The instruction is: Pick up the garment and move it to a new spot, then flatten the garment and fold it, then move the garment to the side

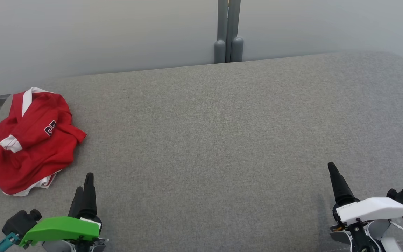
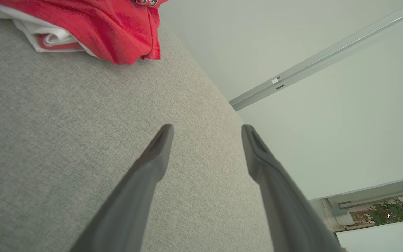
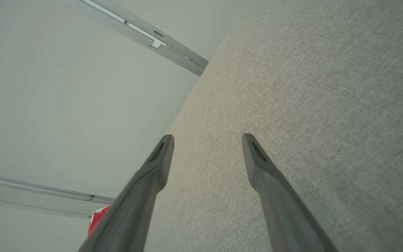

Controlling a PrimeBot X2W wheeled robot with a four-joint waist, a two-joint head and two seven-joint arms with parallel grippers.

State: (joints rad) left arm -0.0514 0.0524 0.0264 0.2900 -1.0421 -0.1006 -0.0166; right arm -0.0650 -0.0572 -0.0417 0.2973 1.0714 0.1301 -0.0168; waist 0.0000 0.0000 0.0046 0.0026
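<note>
Spread and empty, the left claw (image 2: 206, 126) and right claw (image 3: 206, 135) are hovering; the shirt (image 1: 30, 140) ahead-left of the left claw is calling for a deep pinch

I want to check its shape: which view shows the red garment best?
The head view: the red garment lies nearly whole, crumpled. The left wrist view shows one edge; the right wrist view, a sliver.

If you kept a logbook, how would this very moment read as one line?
stage: before pickup | garment: red, crumpled, far left of grey surface | left gripper: open, empty, near garment | right gripper: open, empty
</note>
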